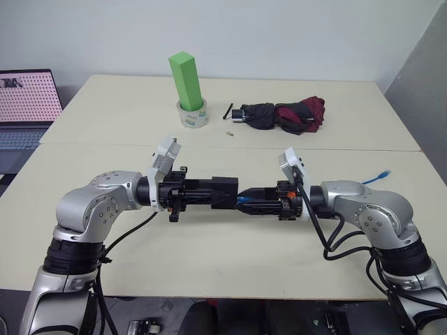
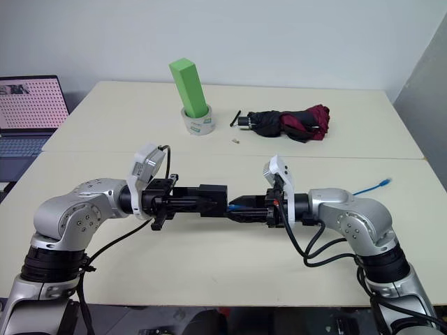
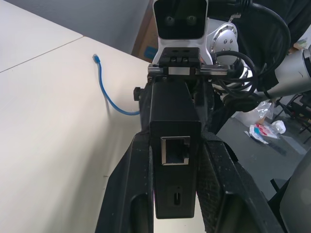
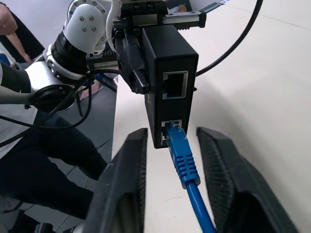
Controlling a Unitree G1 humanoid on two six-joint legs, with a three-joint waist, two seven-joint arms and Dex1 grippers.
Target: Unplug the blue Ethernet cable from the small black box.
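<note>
While level and facing: left tool (image 1: 222,193), right tool (image 1: 246,199), tip-to-tip.

I see a cream table (image 1: 105,265). On it lie a tape roll (image 1: 192,115), a folded umbrella (image 1: 283,115) and the blue Ethernet cable (image 1: 375,176) end.

Bright, even indoor light falls on the pale cream tabletop (image 1: 230,258); shadows stay soft, glare is absent, focus sharp.

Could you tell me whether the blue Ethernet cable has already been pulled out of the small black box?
No, in the right wrist view the plug of the blue Ethernet cable sits in a port of the small black box.
</note>
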